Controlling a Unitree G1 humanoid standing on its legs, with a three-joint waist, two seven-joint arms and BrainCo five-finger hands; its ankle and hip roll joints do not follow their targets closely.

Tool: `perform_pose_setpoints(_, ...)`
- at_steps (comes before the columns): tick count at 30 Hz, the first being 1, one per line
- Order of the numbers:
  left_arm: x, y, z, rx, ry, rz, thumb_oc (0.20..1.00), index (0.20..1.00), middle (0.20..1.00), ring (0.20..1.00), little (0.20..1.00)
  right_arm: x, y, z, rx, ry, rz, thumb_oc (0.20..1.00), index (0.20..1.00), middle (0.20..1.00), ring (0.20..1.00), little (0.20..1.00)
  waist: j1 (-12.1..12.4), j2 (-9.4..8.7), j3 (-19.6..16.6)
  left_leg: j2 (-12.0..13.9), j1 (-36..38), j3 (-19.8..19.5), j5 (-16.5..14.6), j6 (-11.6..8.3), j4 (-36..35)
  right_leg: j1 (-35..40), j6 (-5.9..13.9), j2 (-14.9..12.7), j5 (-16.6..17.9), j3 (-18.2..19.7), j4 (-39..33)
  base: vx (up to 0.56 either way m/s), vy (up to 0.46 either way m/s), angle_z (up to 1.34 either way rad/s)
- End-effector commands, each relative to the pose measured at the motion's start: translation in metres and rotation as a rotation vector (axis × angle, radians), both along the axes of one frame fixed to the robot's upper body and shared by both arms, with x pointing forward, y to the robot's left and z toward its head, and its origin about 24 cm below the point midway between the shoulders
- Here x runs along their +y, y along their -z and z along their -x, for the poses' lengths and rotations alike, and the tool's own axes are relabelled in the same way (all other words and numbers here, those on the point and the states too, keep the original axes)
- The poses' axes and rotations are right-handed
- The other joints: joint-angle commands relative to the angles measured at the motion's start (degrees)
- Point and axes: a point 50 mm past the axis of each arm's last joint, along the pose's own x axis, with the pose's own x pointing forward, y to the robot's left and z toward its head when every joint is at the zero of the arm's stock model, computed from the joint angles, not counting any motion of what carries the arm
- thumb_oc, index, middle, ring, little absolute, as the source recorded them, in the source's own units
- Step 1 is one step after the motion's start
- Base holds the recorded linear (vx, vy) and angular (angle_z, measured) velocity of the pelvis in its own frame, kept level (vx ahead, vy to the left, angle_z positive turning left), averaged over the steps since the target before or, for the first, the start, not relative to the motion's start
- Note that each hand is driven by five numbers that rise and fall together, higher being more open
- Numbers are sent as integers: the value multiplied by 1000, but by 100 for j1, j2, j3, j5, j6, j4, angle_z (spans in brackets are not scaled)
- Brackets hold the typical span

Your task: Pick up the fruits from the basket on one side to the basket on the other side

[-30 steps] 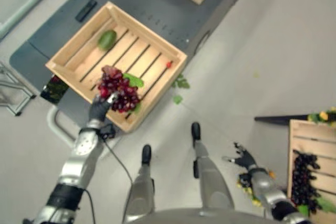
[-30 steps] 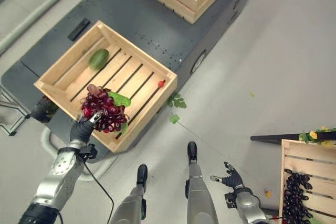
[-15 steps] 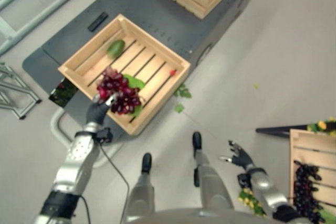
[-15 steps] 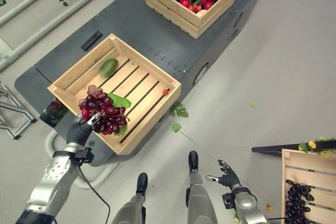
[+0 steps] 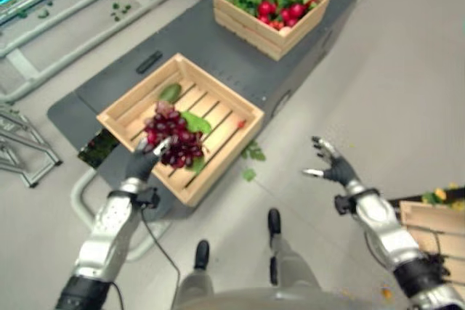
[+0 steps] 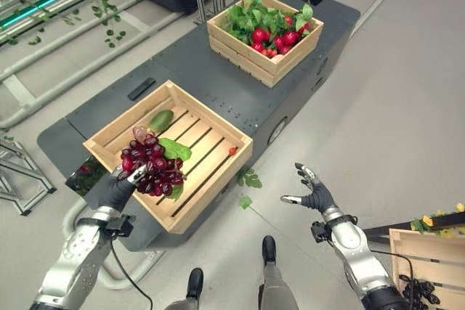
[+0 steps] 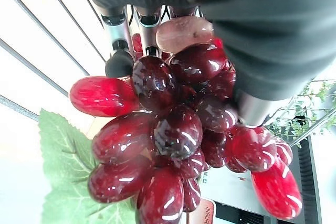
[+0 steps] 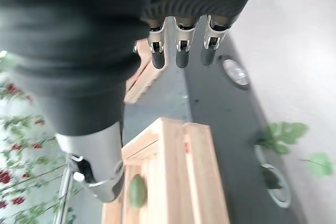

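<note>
A bunch of dark red grapes (image 6: 149,165) with a green leaf is gripped by my left hand (image 6: 116,183), which is shut on it above the near corner of a slatted wooden crate (image 6: 207,125). In the left wrist view the grapes (image 7: 173,129) hang close under my fingers (image 7: 118,51). A green avocado (image 6: 160,120) and a small red fruit (image 6: 232,151) lie in that crate. My right hand (image 6: 314,194) hovers open over the floor, right of the crate. A crate of dark grapes (image 6: 420,252) sits at the lower right.
The crate rests on a dark grey platform (image 6: 218,81). At its far end stands a second wooden crate (image 6: 265,30) with red fruit and green leaves. Green leaves (image 6: 247,179) lie on the floor beside the platform. Metal rails (image 6: 65,41) run along the upper left.
The camera has tilted up, bringing the far crate into view. My right hand has risen from low by the floor to mid-height. The left hand still holds the grapes over the crate's near corner.
</note>
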Motion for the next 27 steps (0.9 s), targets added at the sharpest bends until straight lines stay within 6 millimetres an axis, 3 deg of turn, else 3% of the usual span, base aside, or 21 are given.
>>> perform_pose_setpoints(1, -22, -37, -7, -185, 122, 39, 200, 200, 200, 200, 200, 12, -26, -10, -144, -73, 90, 1000, 1000, 1000, 1000, 1000, 94, 22, -348, -420, -275, -290, 33, 390, 19, 712, 324, 145, -1036, -176, 28, 50, -11, 4)
perform_pose_setpoints(11, -45, -32, -6, -159, 225, 61, 200, 200, 200, 200, 200, 42, -25, -20, -145, -168, 91, 1000, 1000, 1000, 1000, 1000, 168, 64, -589, -419, -87, -339, -42, 401, -2, 931, 320, 134, -1125, -225, 22, 45, -10, 7)
perform_pose_setpoints(20, -77, -30, -6, -130, 361, 111, 203, 203, 203, 203, 203, 95, -39, -36, -189, -331, 64, 1000, 1000, 1000, 1000, 1000, 248, 82, -761, -409, -36, -363, -63, 423, -12, 994, 314, 122, -1148, -248, 22, 8, -2, 1)
perform_pose_setpoints(27, -93, -33, -9, -138, 412, 121, 200, 200, 200, 200, 200, 121, -45, -42, -198, -398, 36, 1000, 1000, 1000, 1000, 1000, 285, 33, -841, -410, 3, -384, -86, 435, -15, 1033, 313, 123, -1149, -268, 22, 0, 0, 0)
